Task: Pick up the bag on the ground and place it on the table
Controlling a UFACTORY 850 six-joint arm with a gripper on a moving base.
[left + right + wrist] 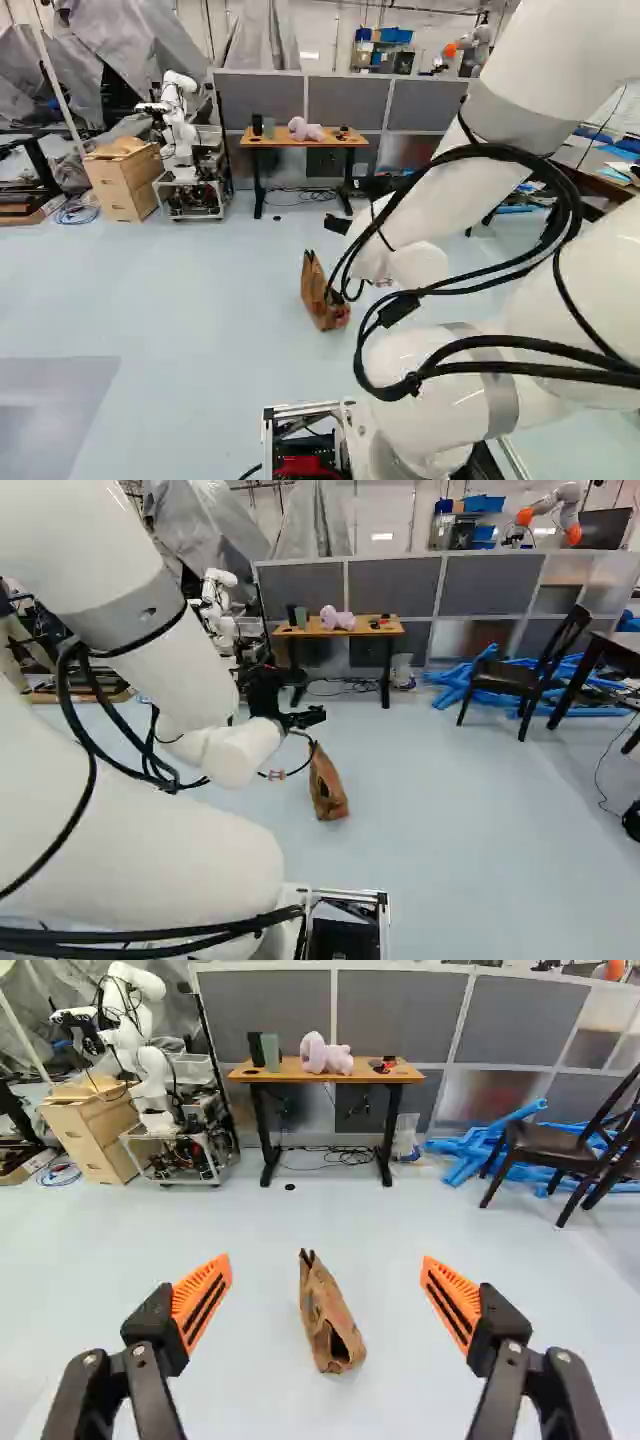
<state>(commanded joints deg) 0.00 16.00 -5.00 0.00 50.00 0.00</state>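
Wide apart and empty, the claw's point(327, 1262) two orange-padded fingers touch nothing, and the gap between them lines up with the bag point(330, 1315) ahead. That brown, crumpled bag is on the pale floor point(240, 1330), narrow along its far part and with a dark hollow at its near end; whether it stands or lies I cannot tell. The step in hand is, I judge, the approach, with the grasp and the carry both undone. To do it well, the arm point(185, 670) should come down with the fingers on either side of the bag, keeping them level so neither tip pushes it over or scrapes the floor. A good bite would take in several layers of the soft material, since a pinch on one thin fold could tear or slip. Closing slowly and testing with a short lift makes sense. Well beyond the bag is the table point(320, 1077), with a pink plush toy point(325, 1055) and dark boxes on its top; the bag should rise above the table's edge before moving over it, then settle beside those things.
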